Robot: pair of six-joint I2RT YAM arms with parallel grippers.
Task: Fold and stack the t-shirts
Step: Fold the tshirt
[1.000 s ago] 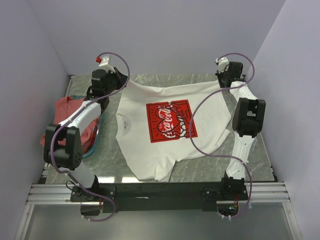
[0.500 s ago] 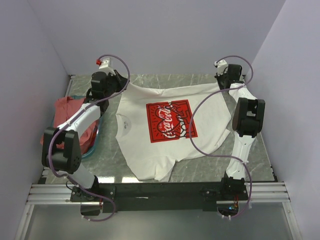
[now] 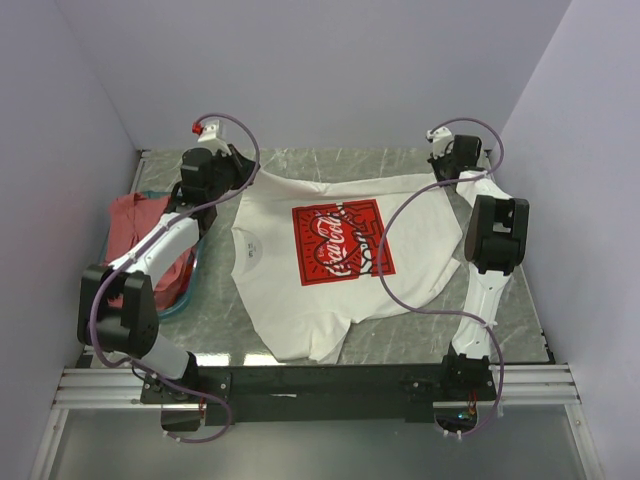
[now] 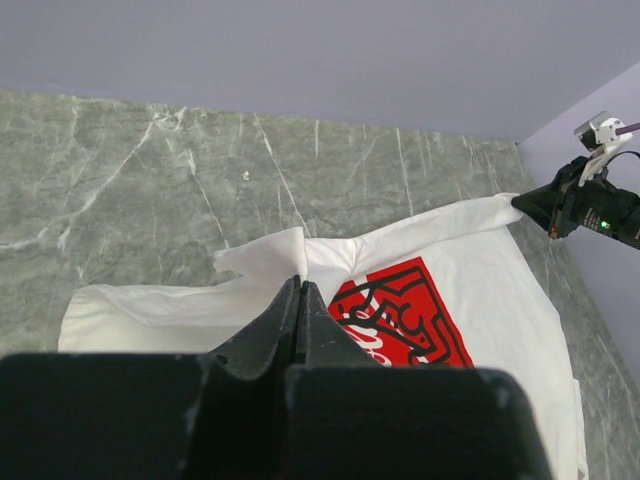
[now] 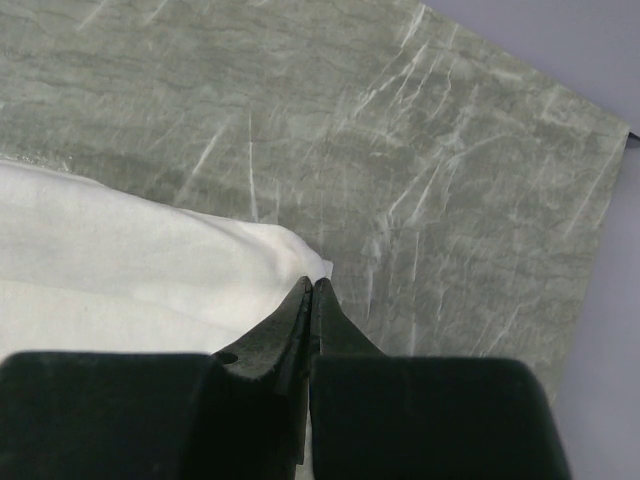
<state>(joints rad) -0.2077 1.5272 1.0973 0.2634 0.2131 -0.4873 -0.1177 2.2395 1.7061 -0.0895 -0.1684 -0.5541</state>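
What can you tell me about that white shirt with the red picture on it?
The white t-shirt is soft cloth with a red square Coca-Cola print facing up. It lies spread on the green marble table, collar toward the left, its near edge rumpled. Its far edge sags between the left end effector and right end effector, each shut on a far corner.

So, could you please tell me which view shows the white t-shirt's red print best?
The top external view: the whole red print shows on the white t-shirt. The left wrist view shows only part of it; the right wrist view shows only white cloth.
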